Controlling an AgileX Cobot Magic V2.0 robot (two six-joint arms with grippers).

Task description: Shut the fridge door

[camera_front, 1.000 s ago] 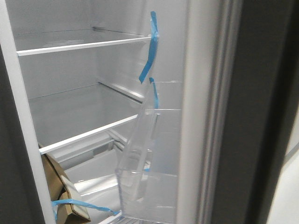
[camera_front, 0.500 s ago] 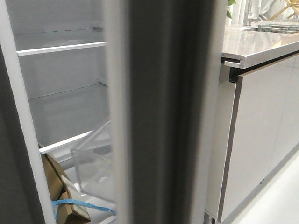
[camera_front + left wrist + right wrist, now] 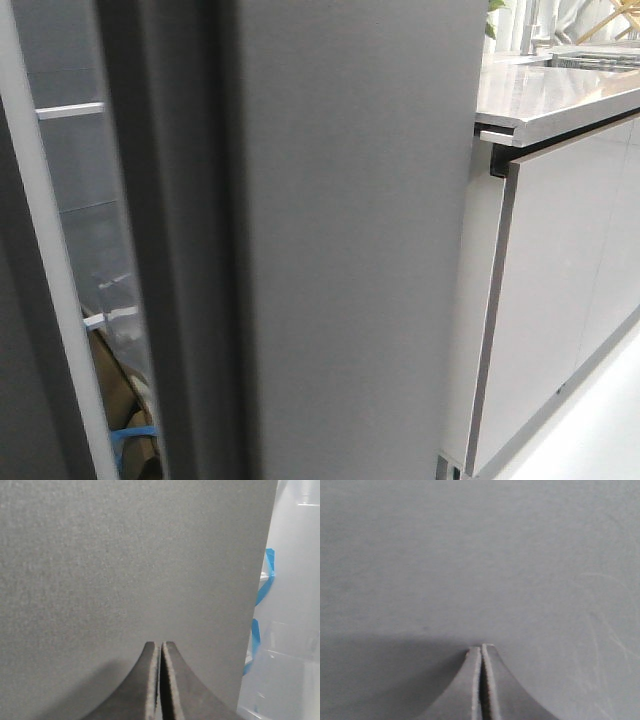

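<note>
The fridge door (image 3: 350, 250) is a matte dark-grey slab that fills the middle of the front view, with only a narrow gap left to the fridge's inside (image 3: 75, 180). My left gripper (image 3: 160, 647) is shut and empty, its tips close against the door's outer face (image 3: 125, 555). Past the door's edge the left wrist view shows blue tape (image 3: 267, 580) and clear bins (image 3: 285, 680). My right gripper (image 3: 481, 650) is shut and empty, its tips close to a plain flat grey surface (image 3: 480, 555). Neither gripper shows in the front view.
A glossy pale-grey cabinet front (image 3: 560, 280) under a steel counter (image 3: 560, 95) stands right of the fridge. In the gap I see white shelves, a brown cardboard box (image 3: 110, 390) and blue tape (image 3: 130, 435). The fridge's white frame (image 3: 50, 280) is on the left.
The door has swung leftward across the opening. A second ago its white inner side with bins faced me; now its dark outer face hides most of the inside.
</note>
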